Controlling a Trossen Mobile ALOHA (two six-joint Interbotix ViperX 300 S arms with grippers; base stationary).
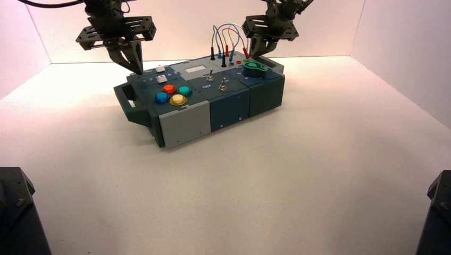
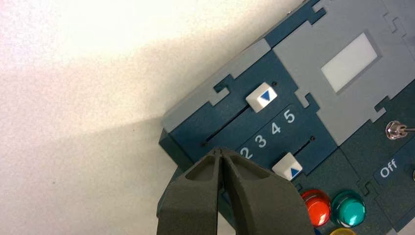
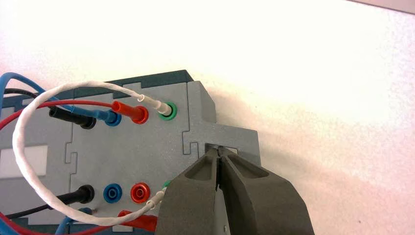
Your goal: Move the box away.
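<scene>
While the box [image 1: 205, 101] stood turned on the white worktop [image 1: 298, 175], my left gripper [image 2: 221, 152] hung with fingers [image 2: 195, 196] pressed together, holding nothing, over the slider panel at the box's left end, just beside the numeral 2. My right gripper [image 3: 219, 152], fingers likewise closed and empty, had its tips at the grey handle slot [image 3: 222, 147] of the right end, beside the looped jumper wires [image 3: 29, 161]
</scene>
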